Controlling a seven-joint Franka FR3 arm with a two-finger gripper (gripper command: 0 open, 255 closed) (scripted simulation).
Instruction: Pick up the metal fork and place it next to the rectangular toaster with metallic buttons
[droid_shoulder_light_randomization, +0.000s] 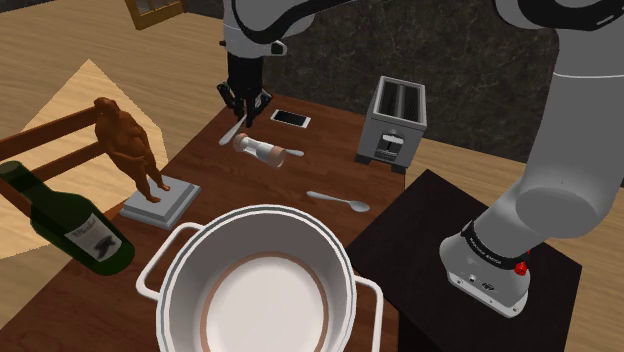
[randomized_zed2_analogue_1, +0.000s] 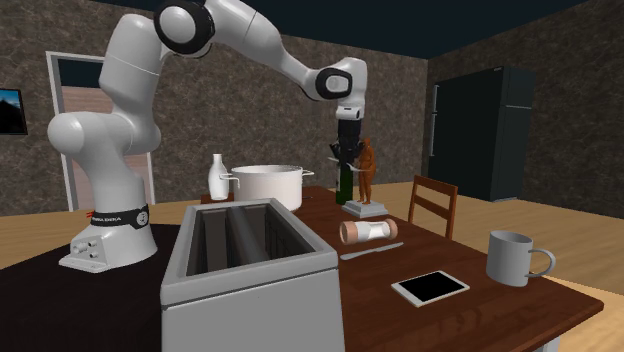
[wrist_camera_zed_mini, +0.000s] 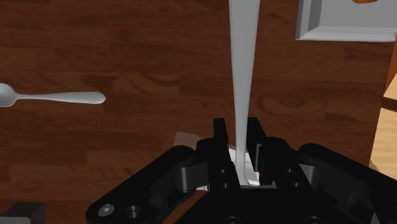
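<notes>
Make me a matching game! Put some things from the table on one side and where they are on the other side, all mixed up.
Things:
1. fork
2. spoon
3. statue
4. mug

Places:
A. standing on a grey base
B. beside the phone
C. clasped in the end effector
D. lying between the toaster and the pot

Right pairs: 1-C, 2-D, 3-A, 4-B.
</notes>
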